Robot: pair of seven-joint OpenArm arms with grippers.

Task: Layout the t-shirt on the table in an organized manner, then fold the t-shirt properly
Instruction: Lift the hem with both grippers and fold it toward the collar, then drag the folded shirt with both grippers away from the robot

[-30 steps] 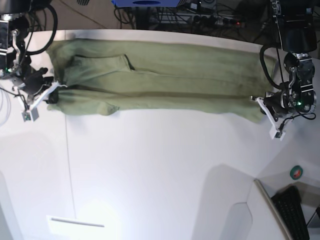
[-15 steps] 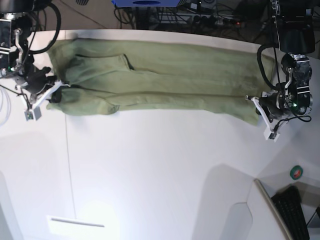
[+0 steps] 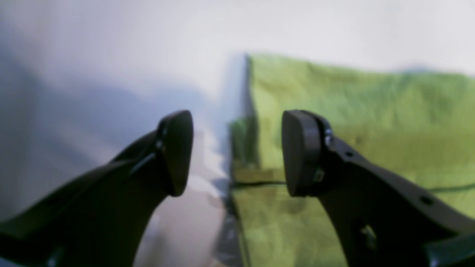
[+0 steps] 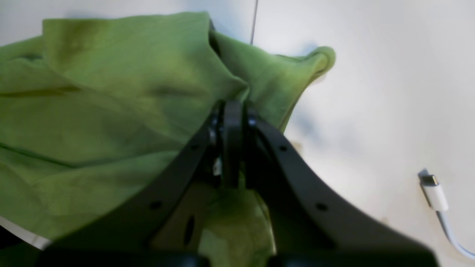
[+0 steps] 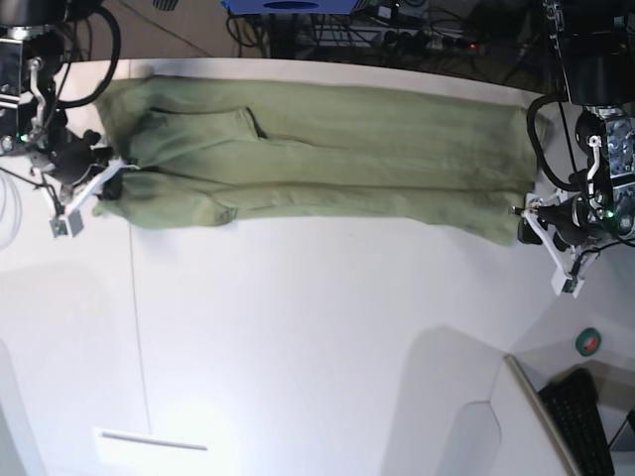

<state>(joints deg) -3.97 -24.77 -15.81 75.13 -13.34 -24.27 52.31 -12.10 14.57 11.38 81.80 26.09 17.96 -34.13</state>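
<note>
The olive-green t-shirt (image 5: 327, 159) lies stretched in a long folded band across the far part of the white table (image 5: 298, 337). In the base view my left gripper (image 5: 528, 214) sits at the shirt's right end. The left wrist view shows this left gripper (image 3: 237, 152) open, with the t-shirt (image 3: 352, 111) edge lying flat on the table between and beyond the pads and nothing gripped. My right gripper (image 5: 111, 181) is at the shirt's left end. In the right wrist view the right gripper (image 4: 232, 111) is shut on a bunched edge of the t-shirt (image 4: 111, 92).
A thin dark seam (image 5: 134, 327) runs down the table's left part. A white cable plug (image 4: 436, 193) lies on the table near my right gripper. A green tape roll (image 5: 588, 342) and a black keyboard (image 5: 580, 421) sit off the table's lower right corner.
My left gripper has opened, let go of the shirt's right end and drawn back to the right. The right gripper stays shut on the left end.
</note>
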